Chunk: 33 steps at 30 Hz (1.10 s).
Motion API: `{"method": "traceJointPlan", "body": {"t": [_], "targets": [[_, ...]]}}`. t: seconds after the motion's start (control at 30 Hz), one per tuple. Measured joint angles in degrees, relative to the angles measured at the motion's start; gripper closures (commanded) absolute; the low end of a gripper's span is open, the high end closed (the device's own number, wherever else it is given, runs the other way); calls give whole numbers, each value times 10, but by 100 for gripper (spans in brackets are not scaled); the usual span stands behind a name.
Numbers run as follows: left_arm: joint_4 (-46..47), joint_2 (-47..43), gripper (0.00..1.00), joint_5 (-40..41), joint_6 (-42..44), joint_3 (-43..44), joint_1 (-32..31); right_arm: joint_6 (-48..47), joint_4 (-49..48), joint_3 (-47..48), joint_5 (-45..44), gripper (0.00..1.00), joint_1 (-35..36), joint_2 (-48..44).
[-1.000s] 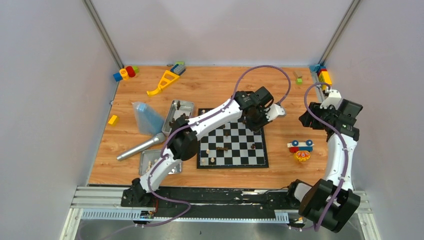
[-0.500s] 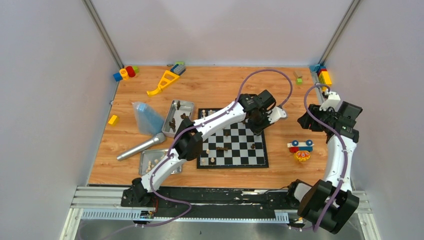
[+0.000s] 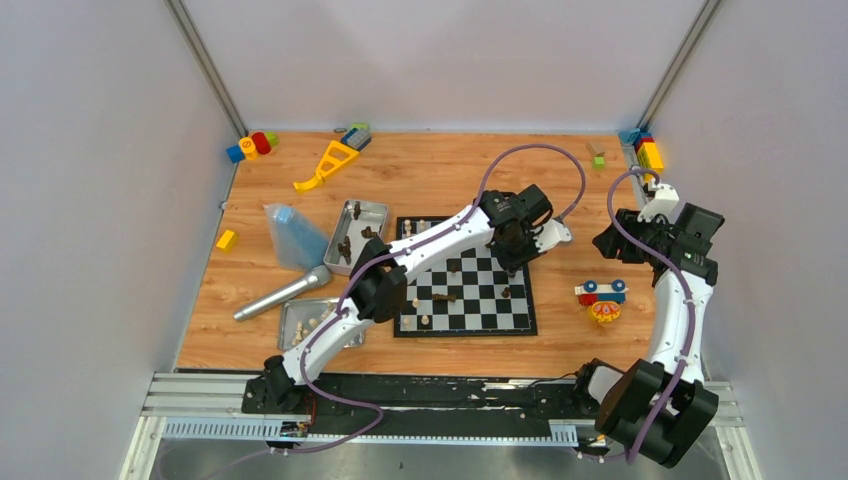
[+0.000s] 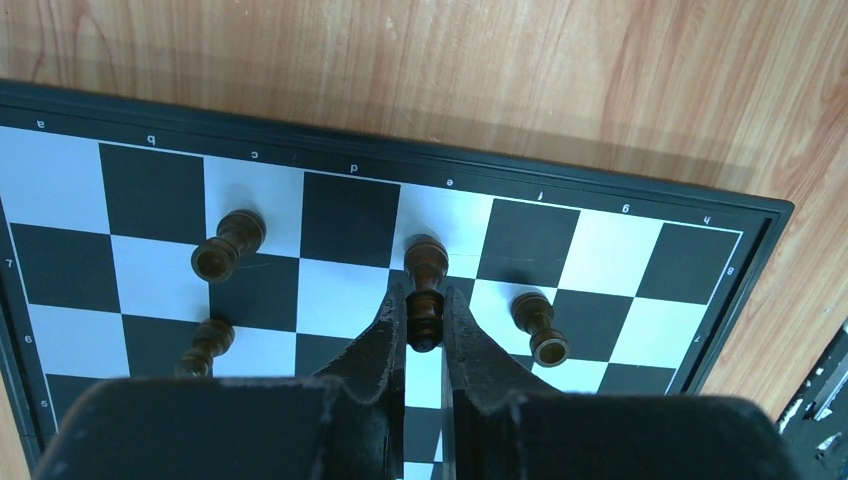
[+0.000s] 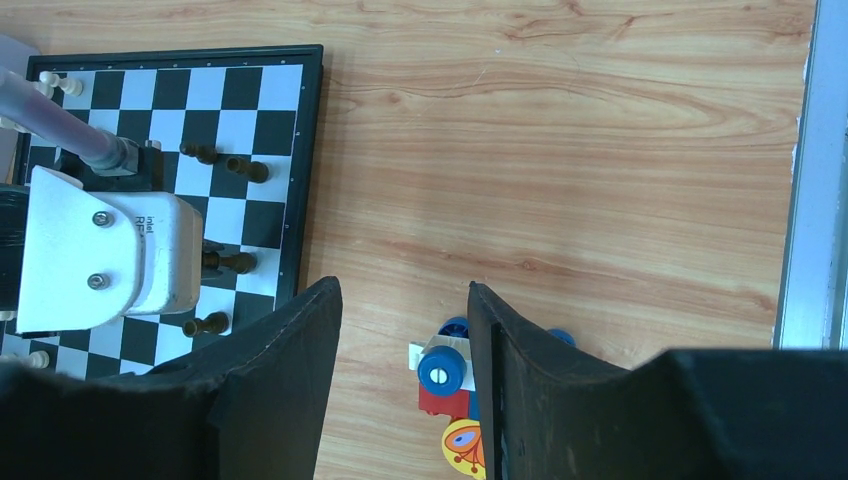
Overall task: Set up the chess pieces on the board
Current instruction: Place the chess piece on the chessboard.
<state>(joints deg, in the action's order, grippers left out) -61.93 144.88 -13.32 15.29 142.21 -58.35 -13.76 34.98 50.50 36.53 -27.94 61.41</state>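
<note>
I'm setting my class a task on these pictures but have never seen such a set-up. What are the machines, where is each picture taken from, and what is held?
These are two robot arms bolted at the near edge of a wooden table. The wide picture comes from a fixed camera above and behind them; the other two come from a camera on each wrist, looking past its own fingers. On the table lie a chessboard with a few pieces, two metal trays holding more, a microphone and coloured toys. The left hand is shut on a dark chess piece near the board's far side. The right hand is open and empty, off to the side.
</note>
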Motion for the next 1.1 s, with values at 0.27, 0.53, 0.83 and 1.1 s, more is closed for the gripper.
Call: {"method": "traceJointPlan", "body": {"t": [0.27,0.53,0.83,1.1], "targets": [[-1,3,87,3,0,0,-4,-2,2,0,4,49,0,0],[-1,4,86,4,0,1,-5,-4,2,0,5,49,0,2],[-3,4,85,3,0,3,-5,-7,4,0,7,49,0,10],[-10,4,85,4,-3,3,-14,-9,5,0,11,49,0,16]]}}
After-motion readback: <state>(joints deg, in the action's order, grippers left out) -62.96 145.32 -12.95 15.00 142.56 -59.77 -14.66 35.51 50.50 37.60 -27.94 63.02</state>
